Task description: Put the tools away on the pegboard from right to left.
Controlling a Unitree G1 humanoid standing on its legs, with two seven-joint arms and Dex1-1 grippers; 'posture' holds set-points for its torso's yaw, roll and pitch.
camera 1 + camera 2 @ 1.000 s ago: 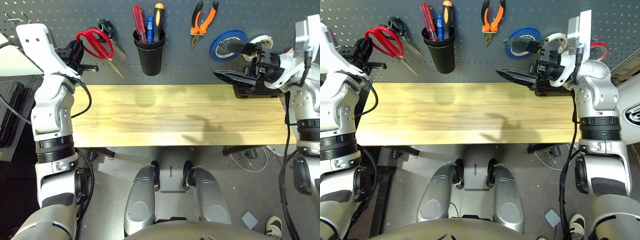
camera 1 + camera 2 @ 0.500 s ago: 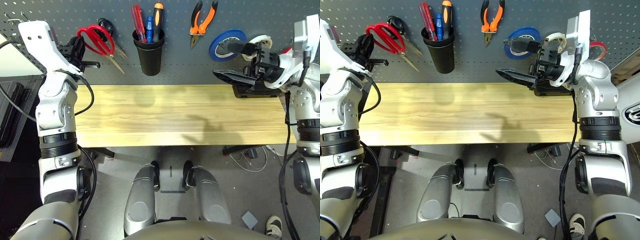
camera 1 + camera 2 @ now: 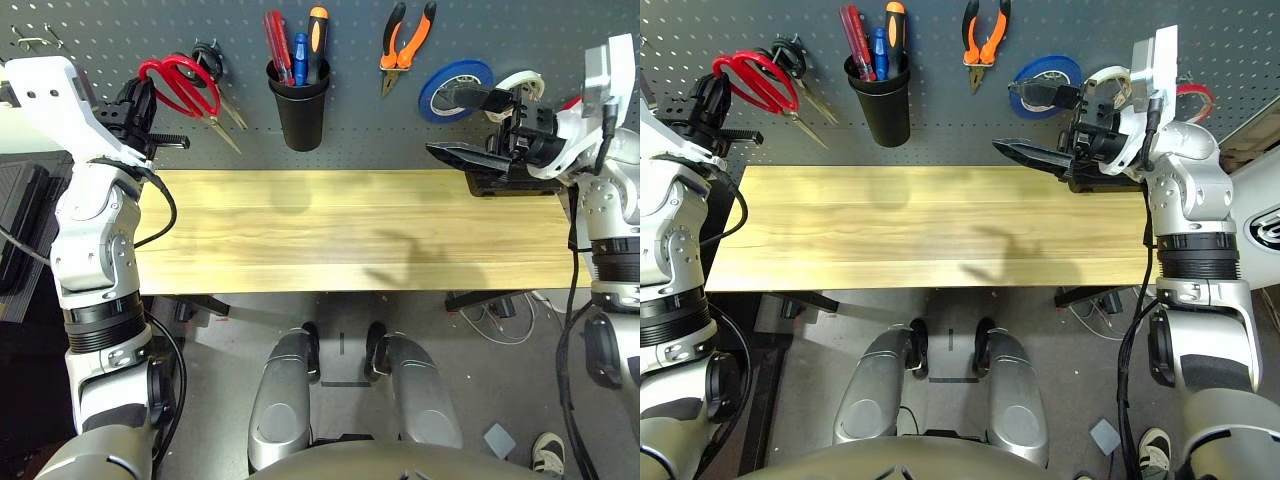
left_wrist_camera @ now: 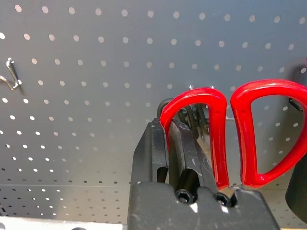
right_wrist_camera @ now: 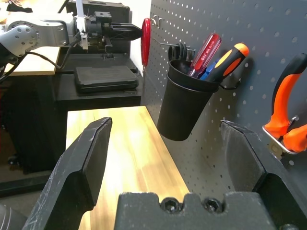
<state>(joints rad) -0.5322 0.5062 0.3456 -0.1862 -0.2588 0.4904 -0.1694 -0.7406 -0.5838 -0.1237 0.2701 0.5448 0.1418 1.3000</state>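
My left gripper (image 3: 143,100) is shut on the red-handled scissors (image 3: 182,82) and holds them against the pegboard (image 3: 100,40) at its upper left. In the left wrist view the fingers (image 4: 156,143) pinch one red handle loop of the scissors (image 4: 249,129); a hook shows through it, and I cannot tell whether the loop rests on that hook. On the pegboard hang the orange-and-black pliers (image 3: 408,40) and a red tape ring (image 3: 1197,100). A red-handled screwdriver (image 3: 275,40) stands in the black cup (image 3: 298,108). My right gripper (image 3: 455,125) hovers open and holding nothing at the right.
Black-handled scissors (image 3: 212,55) hang just behind the red ones. Blue tape (image 3: 455,88) and white tape (image 3: 522,84) hang behind the right gripper. The wooden bench top (image 3: 330,220) runs below the board. A black case (image 3: 20,230) lies at the far left, and bare hooks (image 4: 12,76) sit left of the scissors.
My left arm has swung outward to the left, carrying the red scissors slightly left along the pegboard. The right arm has not moved.
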